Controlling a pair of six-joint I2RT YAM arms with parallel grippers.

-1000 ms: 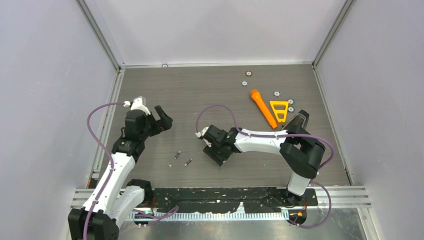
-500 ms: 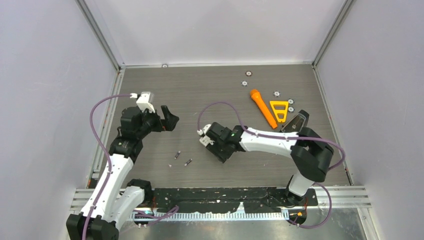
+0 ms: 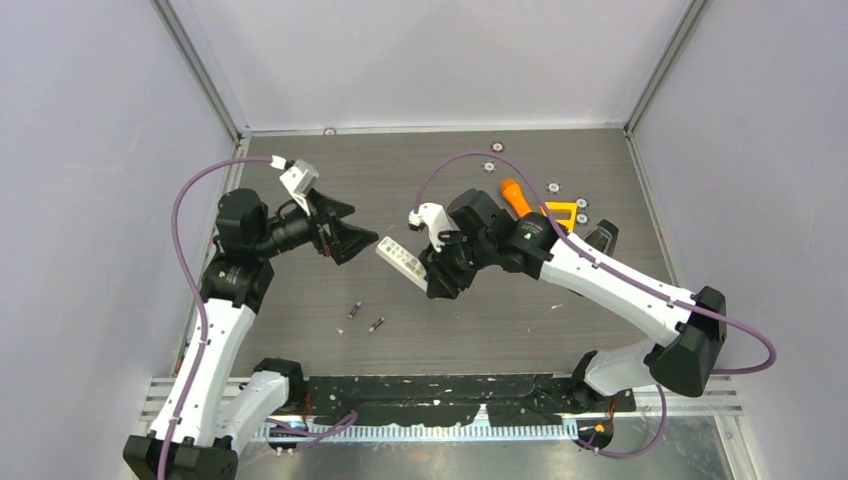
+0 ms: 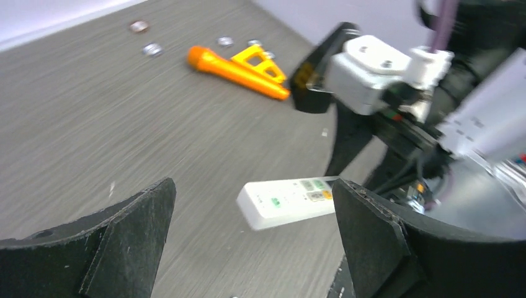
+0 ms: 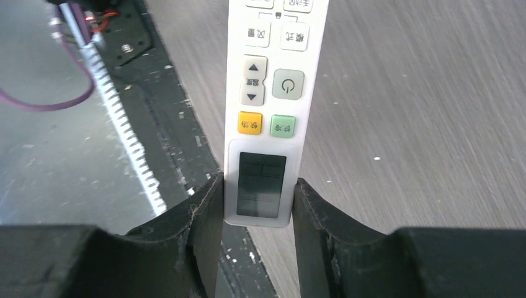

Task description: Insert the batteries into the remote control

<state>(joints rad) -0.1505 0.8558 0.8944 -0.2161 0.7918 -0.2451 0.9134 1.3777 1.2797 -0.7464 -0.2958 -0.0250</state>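
My right gripper (image 3: 438,272) is shut on the screen end of the white remote control (image 3: 401,260) and holds it in the air, its free end pointing left. In the right wrist view the remote (image 5: 271,93) shows its buttons and dark screen between my fingers (image 5: 205,230). In the left wrist view the remote (image 4: 288,201) floats between my open left jaws. My left gripper (image 3: 350,232) is open, just left of the remote's free end, not touching it. Two small dark batteries (image 3: 354,311) (image 3: 376,324) lie on the table below.
An orange flashlight (image 3: 526,216) and a yellow triangular frame (image 3: 559,220) lie at the back right, with several small silver discs (image 3: 490,167) around them. A black strip (image 3: 440,395) runs along the table's near edge.
My right gripper has lifted the remote off the table and carried it almost straight up. My left gripper has swung right and up toward the remote's free end.
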